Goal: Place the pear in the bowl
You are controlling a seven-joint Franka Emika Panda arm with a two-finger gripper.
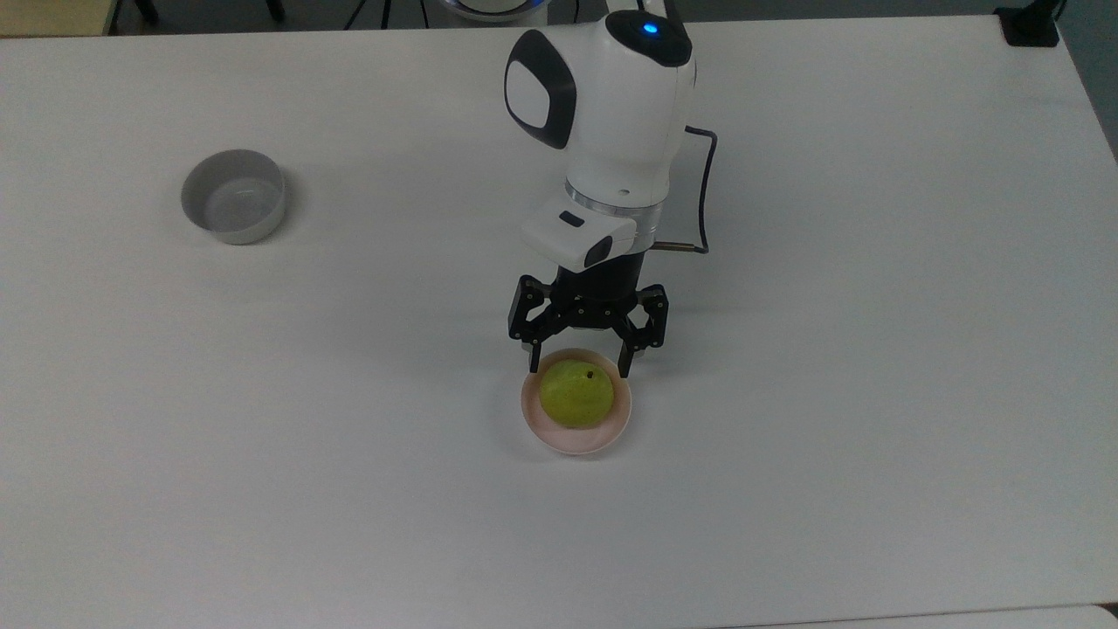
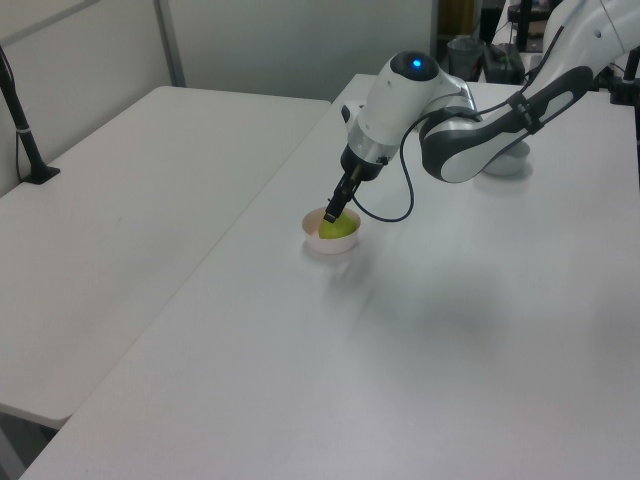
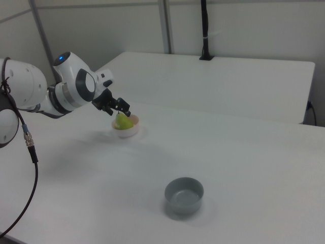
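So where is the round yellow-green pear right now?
The round yellow-green pear sits inside the small pale pink bowl, just below the open gripper in the top view.

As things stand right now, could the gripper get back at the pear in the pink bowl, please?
Probably yes. The gripper hangs open just above the pear, which sits uncovered in the pink bowl, with nothing between them.

- We see a grey bowl [image 1: 233, 207] standing upright on the white table [image 1: 873, 437] — toward the top view's left, with plain tabletop all around it.
- In the right view the grey bowl [image 3: 184, 194] sits in the foreground.
- A second white table [image 2: 120, 200] adjoins on the left view's left.
- A black post [image 3: 204, 30] rises from the far table's back edge in the right view — another black post [image 2: 20, 120] stands at the left view's left edge.
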